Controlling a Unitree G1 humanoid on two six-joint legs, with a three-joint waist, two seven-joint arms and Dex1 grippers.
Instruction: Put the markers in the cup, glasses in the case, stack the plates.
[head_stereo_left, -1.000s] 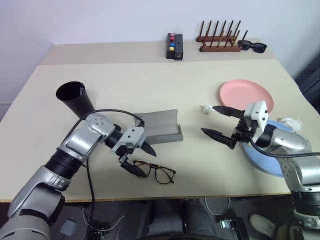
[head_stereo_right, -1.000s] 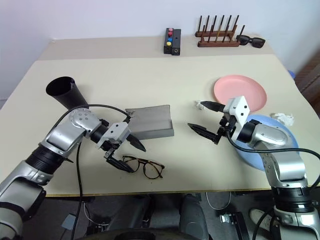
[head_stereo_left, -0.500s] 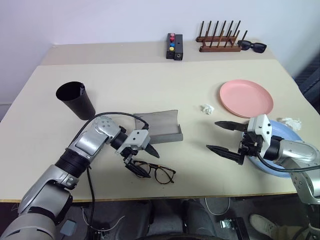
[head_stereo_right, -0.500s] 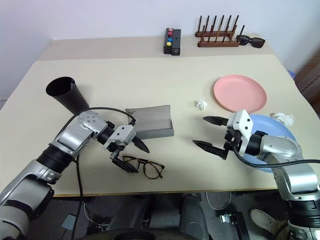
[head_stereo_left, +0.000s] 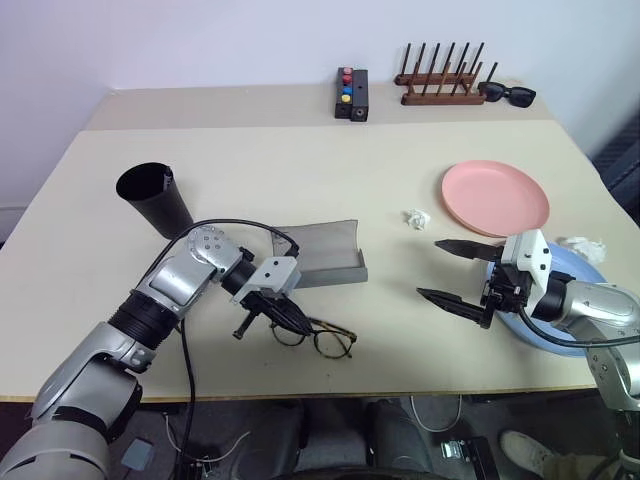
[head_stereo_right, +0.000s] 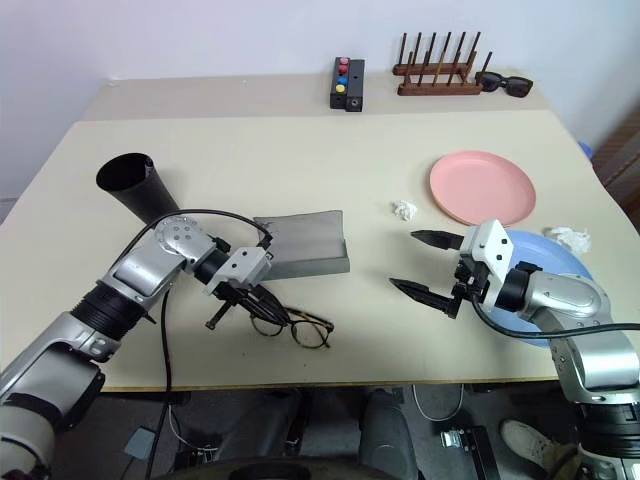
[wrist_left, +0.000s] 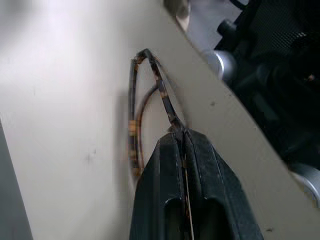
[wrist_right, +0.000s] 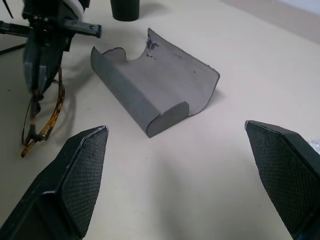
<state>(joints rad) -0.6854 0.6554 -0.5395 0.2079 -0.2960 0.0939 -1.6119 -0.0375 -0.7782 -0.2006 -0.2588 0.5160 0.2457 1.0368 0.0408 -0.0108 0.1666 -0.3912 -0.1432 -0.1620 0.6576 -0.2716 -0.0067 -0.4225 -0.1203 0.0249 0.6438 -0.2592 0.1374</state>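
Glasses (head_stereo_left: 325, 337) pinched by the down-angled left gripper (head_stereo_left: 285, 318).

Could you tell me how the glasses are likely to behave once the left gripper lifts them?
The glasses have a thin frame, so they are probably light and fragile. The left gripper is shut on their middle, so they may swing or twist. The open case lies just beside them.

We see that the left end effector (wrist_left: 182, 137), whose fingers stood apart over the glasses (head_stereo_left: 318, 335) a second ago, has now closed on the frame (pinched between the lenses). The right end effector (head_stereo_left: 455, 272) has drawn back slightly toward the blue plate (head_stereo_left: 585, 340).
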